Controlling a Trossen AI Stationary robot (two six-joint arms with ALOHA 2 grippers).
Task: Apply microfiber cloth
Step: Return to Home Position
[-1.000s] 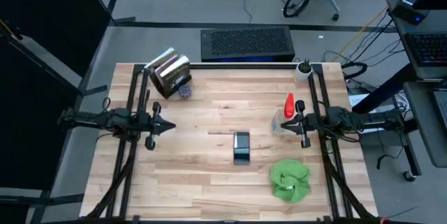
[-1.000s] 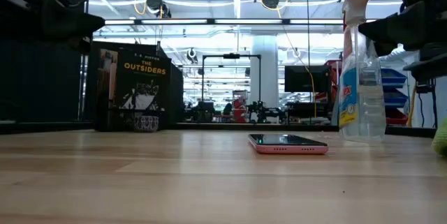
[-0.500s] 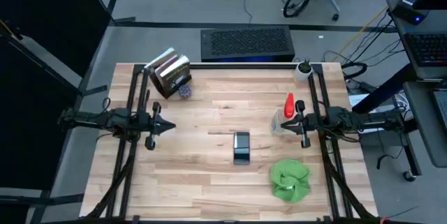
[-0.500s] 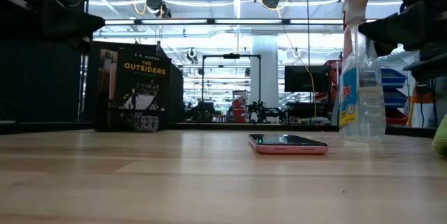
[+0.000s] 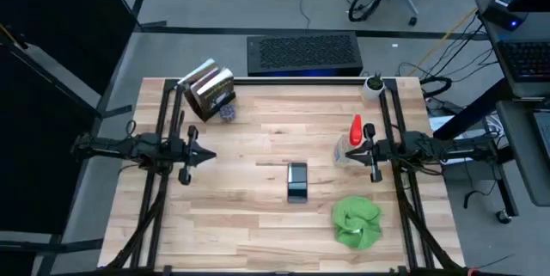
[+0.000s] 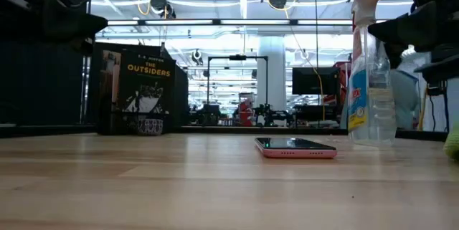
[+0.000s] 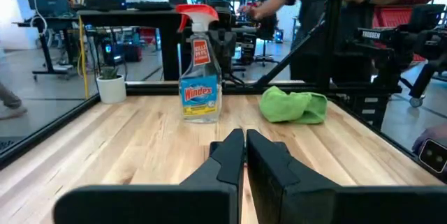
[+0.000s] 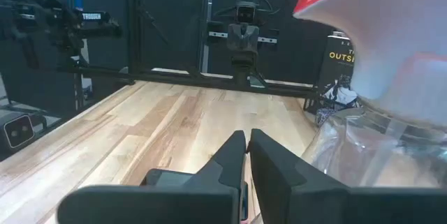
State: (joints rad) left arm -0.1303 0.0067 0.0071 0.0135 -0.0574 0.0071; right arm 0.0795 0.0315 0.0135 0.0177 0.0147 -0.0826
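The microfiber cloth [image 5: 357, 222] is a bright green crumpled heap lying on the table near its front right corner; the left wrist view shows the cloth [image 7: 293, 105] too. A small black device [image 5: 297, 181] lies flat at the table's middle. My left gripper [image 5: 209, 156] hovers shut at the table's left side. My right gripper [image 5: 347, 150] hovers shut at the right side, right next to the spray bottle [image 5: 352, 141], far from the cloth. Neither holds anything.
A clear spray bottle [image 6: 370, 69] with a red trigger stands just beside my right gripper. Books [image 5: 210, 91] stand at the far left. A small white pot [image 5: 373, 85] sits at the far right corner. People move beyond the table.
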